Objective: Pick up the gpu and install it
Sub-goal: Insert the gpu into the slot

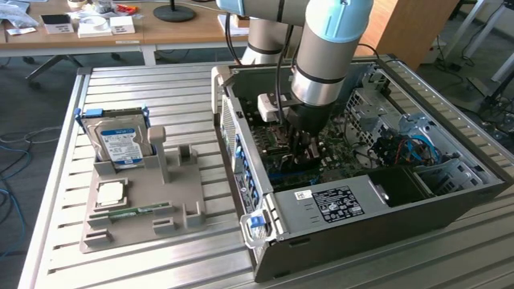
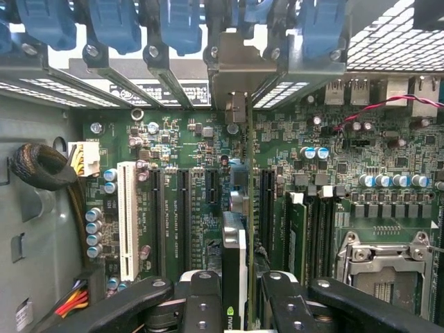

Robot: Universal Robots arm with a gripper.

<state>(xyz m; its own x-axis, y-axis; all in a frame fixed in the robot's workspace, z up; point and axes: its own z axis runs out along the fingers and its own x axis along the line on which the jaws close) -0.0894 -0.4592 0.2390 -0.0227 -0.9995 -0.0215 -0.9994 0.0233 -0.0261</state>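
The gpu (image 2: 234,258) shows edge-on in the wrist view, standing upright over the black slots of the green motherboard (image 2: 187,146). Its silver end bracket (image 2: 236,73) reaches up to the row of slot openings at the case's back wall. My gripper (image 2: 239,305) is shut on the gpu, with a black finger (image 2: 201,298) on each side of the card. In the exterior view the gripper (image 1: 304,153) is down inside the open computer case (image 1: 362,217), close above the board. I cannot tell whether the card's lower edge sits in a slot.
Blue retention clips (image 2: 180,24) line the case's back wall, beside a white slot (image 2: 127,215), memory sticks (image 2: 298,229) and a CPU socket (image 2: 385,257). On the exterior view's left, a grey holder (image 1: 141,211) carries a blue-labelled hard drive (image 1: 120,143), a chip (image 1: 110,192) and a memory stick (image 1: 132,212).
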